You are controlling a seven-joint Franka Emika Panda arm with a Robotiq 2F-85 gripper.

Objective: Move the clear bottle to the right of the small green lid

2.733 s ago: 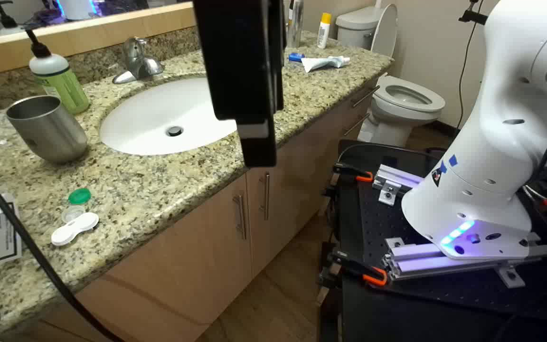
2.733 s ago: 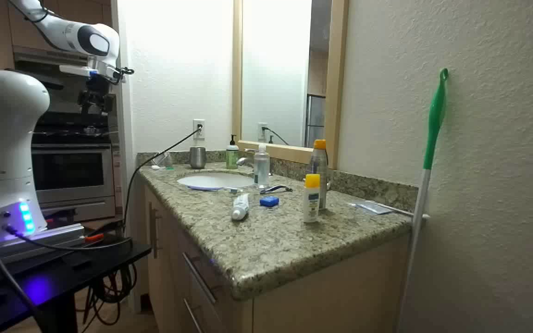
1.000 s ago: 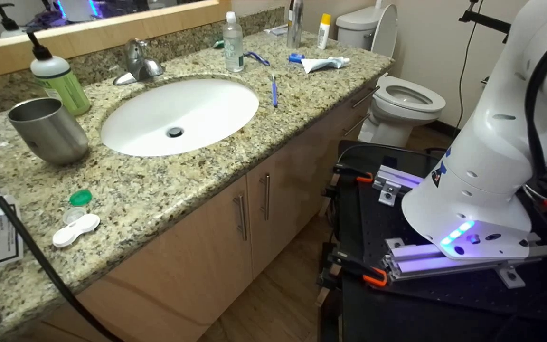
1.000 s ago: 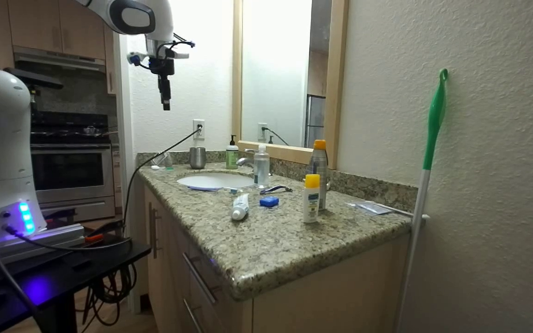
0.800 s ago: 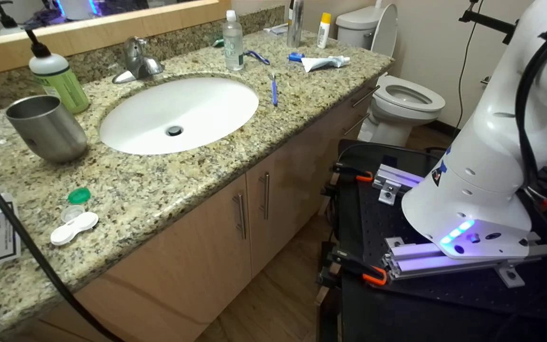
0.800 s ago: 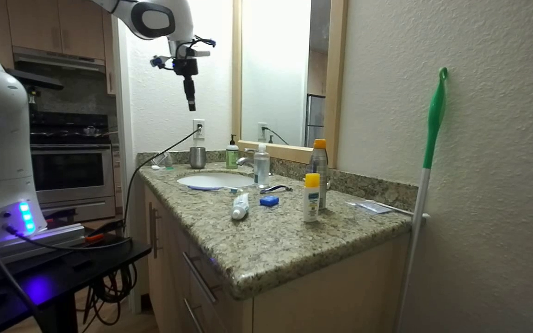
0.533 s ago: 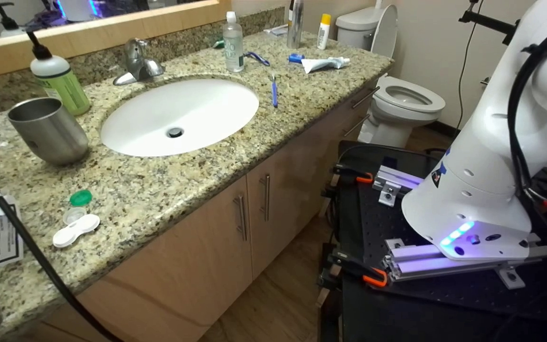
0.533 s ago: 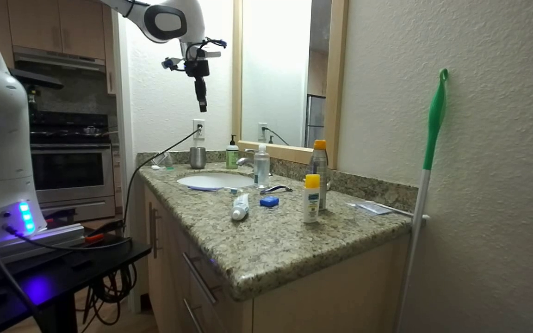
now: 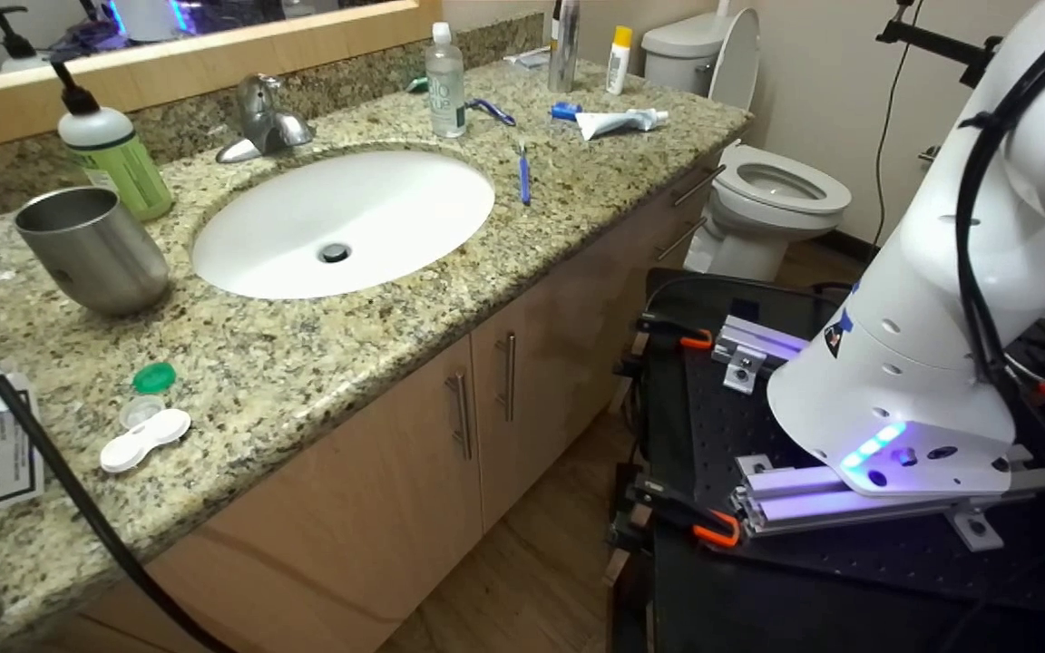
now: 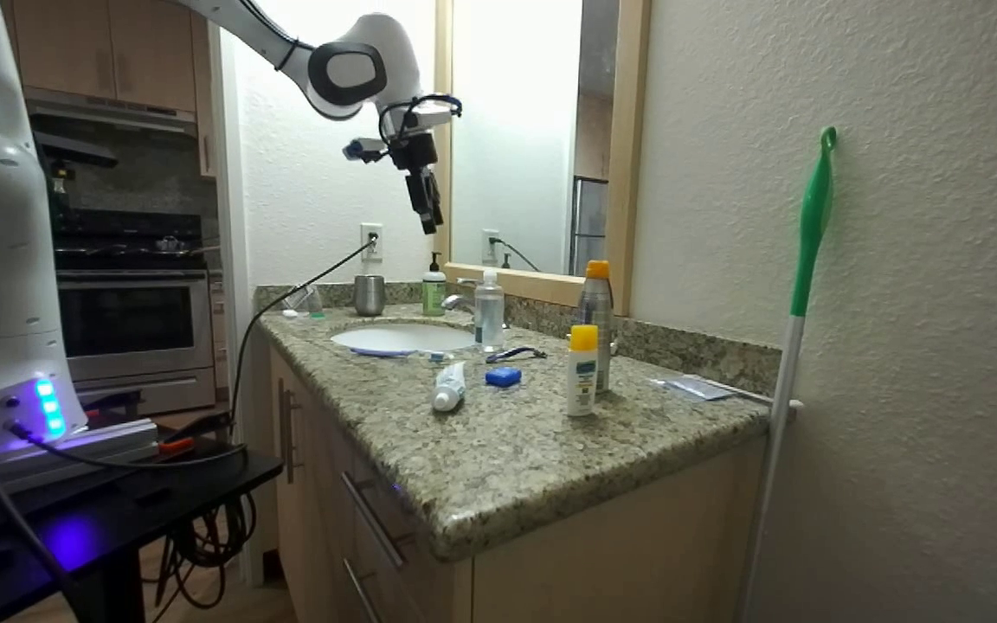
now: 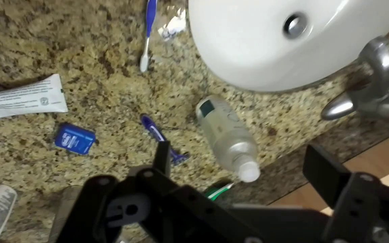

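In an exterior view, clear bottle point(image 9: 446, 91) and toilet point(image 9: 763, 218) are standing at one and three o'clock from the sink point(image 9: 346, 209); the spread hand point(image 11: 242, 164) is overhanging the speckled counter point(image 11: 106, 101).

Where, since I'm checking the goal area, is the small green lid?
In an exterior view, the small green lid lies on the counter at lower left, below the steel cup in the picture, next to a clear round piece.

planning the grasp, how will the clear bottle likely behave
The clear bottle stands tall and narrow, so a high push could tip it. Smooth-looking, it may slip; its see-through plastic look hints at some give.
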